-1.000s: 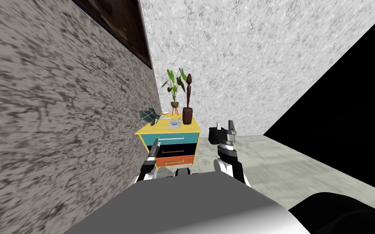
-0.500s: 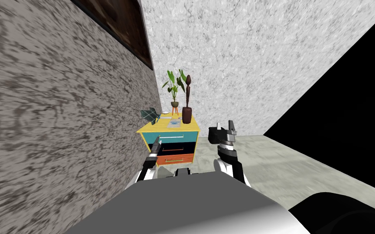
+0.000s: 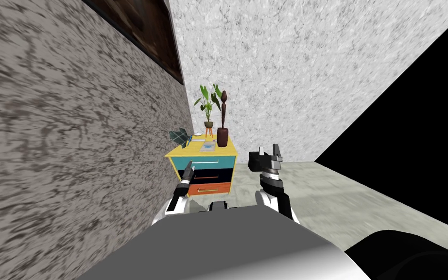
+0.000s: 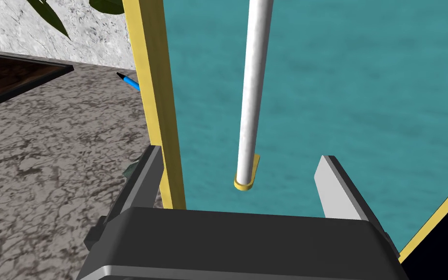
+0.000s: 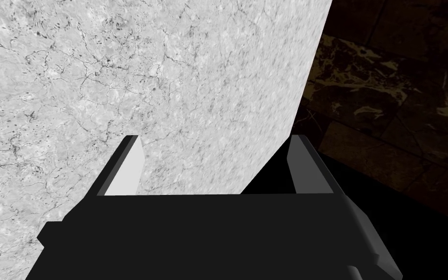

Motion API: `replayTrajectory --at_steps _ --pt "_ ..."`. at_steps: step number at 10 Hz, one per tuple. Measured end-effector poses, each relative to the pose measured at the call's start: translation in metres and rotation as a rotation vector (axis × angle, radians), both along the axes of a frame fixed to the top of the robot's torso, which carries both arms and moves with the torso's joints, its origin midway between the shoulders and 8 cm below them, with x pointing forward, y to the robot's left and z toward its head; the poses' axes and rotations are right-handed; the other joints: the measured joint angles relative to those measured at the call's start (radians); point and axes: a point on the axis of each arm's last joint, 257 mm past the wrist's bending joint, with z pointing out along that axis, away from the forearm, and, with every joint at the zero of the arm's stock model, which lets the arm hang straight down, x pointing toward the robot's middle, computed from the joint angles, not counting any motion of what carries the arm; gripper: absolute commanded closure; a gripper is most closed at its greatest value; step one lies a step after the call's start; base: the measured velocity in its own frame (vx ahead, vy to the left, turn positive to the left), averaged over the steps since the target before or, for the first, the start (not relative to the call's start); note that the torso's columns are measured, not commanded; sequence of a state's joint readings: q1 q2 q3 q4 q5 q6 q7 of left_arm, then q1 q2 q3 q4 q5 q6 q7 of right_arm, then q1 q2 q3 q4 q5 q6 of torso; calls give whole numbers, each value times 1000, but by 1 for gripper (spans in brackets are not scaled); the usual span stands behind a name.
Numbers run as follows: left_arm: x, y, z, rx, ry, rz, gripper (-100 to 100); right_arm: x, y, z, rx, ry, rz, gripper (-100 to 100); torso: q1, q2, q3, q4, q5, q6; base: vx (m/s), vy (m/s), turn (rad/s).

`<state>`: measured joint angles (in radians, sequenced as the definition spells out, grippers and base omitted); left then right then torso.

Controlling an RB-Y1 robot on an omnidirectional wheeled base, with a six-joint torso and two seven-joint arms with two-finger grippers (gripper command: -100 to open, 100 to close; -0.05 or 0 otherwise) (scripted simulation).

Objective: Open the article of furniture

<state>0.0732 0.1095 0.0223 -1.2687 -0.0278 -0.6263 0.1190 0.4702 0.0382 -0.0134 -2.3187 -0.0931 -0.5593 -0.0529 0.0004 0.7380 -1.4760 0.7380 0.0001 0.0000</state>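
Head view, cabinet (image 3: 179,155): a small yellow chest standing on the floor in the corner, its left side against the mottled grey wall (image 3: 72,146).
Head view, drawers: three fronts stacked in the cabinet, with the teal drawer (image 3: 220,165) on top, the black drawer (image 3: 215,175) in the middle and the orange drawer (image 3: 211,188) lowest. All sit flush with the cabinet.
Head view, cabinet top: a potted plant (image 3: 208,104) at the back and a tall dark figure (image 3: 223,121) just in front of it.
Head view, left gripper (image 3: 189,167): reaching up to the cabinet's front at the left end of the teal drawer.
Head view, right gripper (image 3: 271,155): raised off the cabinet's right side, well apart from it.
Left wrist view, handle (image 4: 254,82): a white bar running along the teal drawer front (image 4: 339,97), with its yellow-capped end between the two fingers.
Left wrist view, left gripper (image 4: 241,153): fingers spread and neither touching the handle. One finger (image 4: 143,180) lies outside the cabinet's yellow frame (image 4: 155,97), the other (image 4: 337,187) over the teal front.
Left wrist view, blue pen (image 4: 130,82): its tip pokes out past the cabinet's yellow frame.
Right wrist view, right gripper (image 5: 213,146): fingers (image 5: 123,167) apart with nothing between them.
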Motion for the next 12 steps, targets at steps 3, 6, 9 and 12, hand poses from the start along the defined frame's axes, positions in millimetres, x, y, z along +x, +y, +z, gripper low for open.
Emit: replayTrajectory --at_steps 3,6,9,12 --pt "8 -4 1 -16 19 -2 -100 0 0 0 0 0 0 0 0 -1 -1 0 0 0 -11 -12 5" --pt "16 -3 10 -16 19 -2 100 0 0 0 0 0 0 0 0 0 0 0 0 0 23 -1 0" --pt "13 -4 3 -16 30 -3 -100 0 0 0 0 0 0 0 -3 3 2 2 -1 0 -39 -33 -5" --pt "24 -7 5 -19 49 -9 -100 0 0 0 0 0 0 0 -1 -1 0 0 0 0 -46 -57 -5"
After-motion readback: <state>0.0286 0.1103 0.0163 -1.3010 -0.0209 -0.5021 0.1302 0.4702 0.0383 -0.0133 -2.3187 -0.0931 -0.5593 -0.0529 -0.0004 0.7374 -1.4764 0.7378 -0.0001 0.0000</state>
